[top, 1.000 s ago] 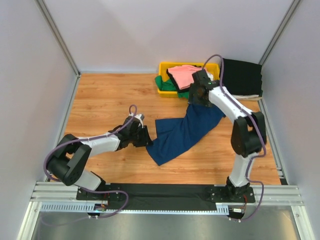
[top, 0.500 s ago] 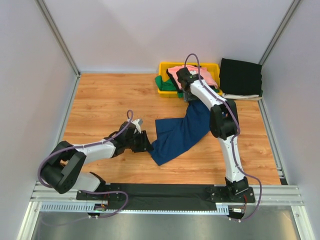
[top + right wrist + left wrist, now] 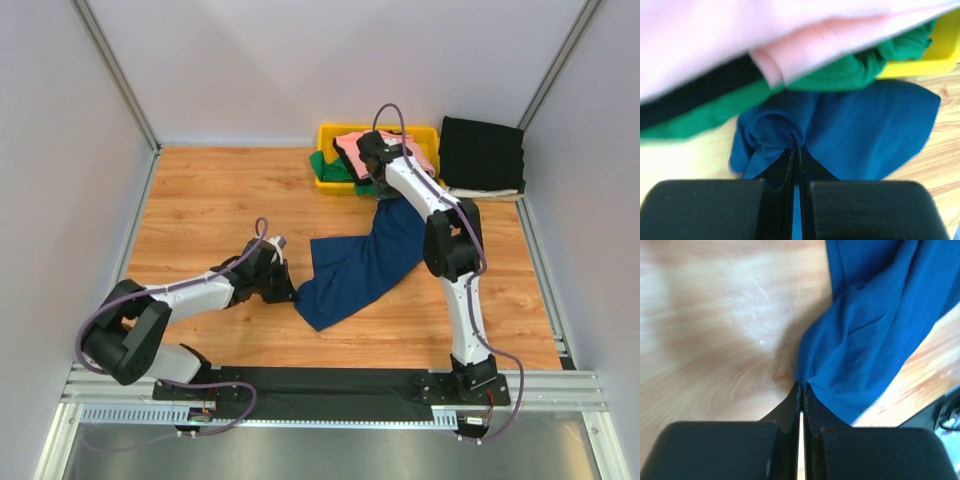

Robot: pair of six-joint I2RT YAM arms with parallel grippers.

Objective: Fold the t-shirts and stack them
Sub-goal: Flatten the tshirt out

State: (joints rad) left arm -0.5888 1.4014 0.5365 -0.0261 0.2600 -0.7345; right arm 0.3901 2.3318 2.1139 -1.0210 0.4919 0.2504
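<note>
navy t-shirt [image 3: 365, 262]: lies rumpled in a long slanting band on the table [image 3: 210, 200], right of the middle. Its far end reaches the near wall of the yellow bin [image 3: 323, 132]. Its near end points toward the table's near edge.
left gripper [image 3: 284, 290]: low over the table at the shirt's left side. The wrist view shows the two fingers pressed together, with the blue cloth's edge drawn into a point between their tips, so it is pinching the navy t-shirt.
right gripper [image 3: 382, 190]: reached out to the far end of the shirt, just in front of the bin. In its wrist view the fingers are closed tight on a bunched fold of the blue cloth.
pink t-shirt [image 3: 352, 146]: on top of the heap in the bin, partly hidden by the right arm in the top view. It fills the upper part of the right wrist view, blurred.
green t-shirt [image 3: 328, 166]: in the bin under the pink one, spilling over the bin's near and left walls.
black t-shirt [image 3: 700, 95]: a dark strip between the pink and the green cloth in the right wrist view.
black folded cloth [image 3: 482, 154]: at the table's far right corner, just right of the bin, lying on something pale whose edge shows beneath it.
</note>
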